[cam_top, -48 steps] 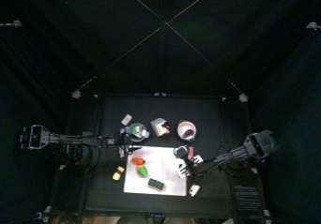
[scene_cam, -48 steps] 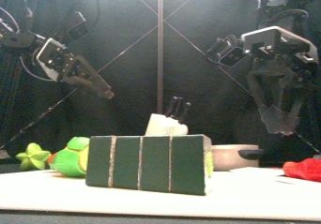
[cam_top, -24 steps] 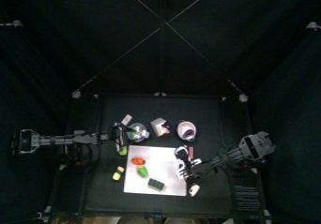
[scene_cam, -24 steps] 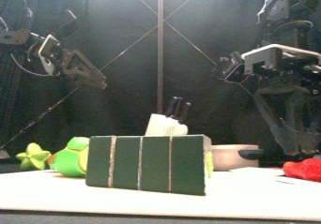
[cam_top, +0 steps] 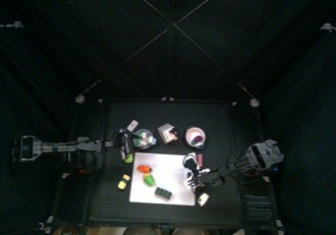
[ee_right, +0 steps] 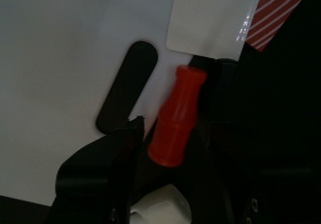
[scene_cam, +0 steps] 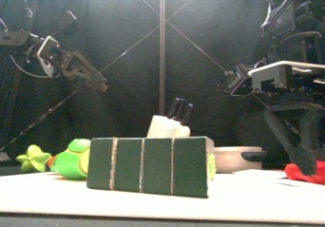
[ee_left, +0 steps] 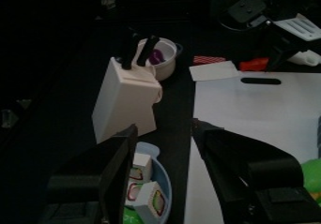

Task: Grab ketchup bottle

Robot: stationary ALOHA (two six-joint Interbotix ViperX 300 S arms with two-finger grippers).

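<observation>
- Right gripper (ee_right: 170,157) low over bench (cam_top: 171,113), jaws spread wide, holding nothing.
- Red ketchup bottle (ee_right: 174,115) lies flat directly between its jaws, on the white board's (ee_right: 75,50) edge.
- Left gripper (ee_left: 170,171) parted, empty, far from bottle, beside knife block (ee_left: 128,97).

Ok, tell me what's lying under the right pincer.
Between the open jaws of the right pincer lies the red ketchup bottle, beside the white cutting board. The bottle's lower end is visible between the jaws.
</observation>
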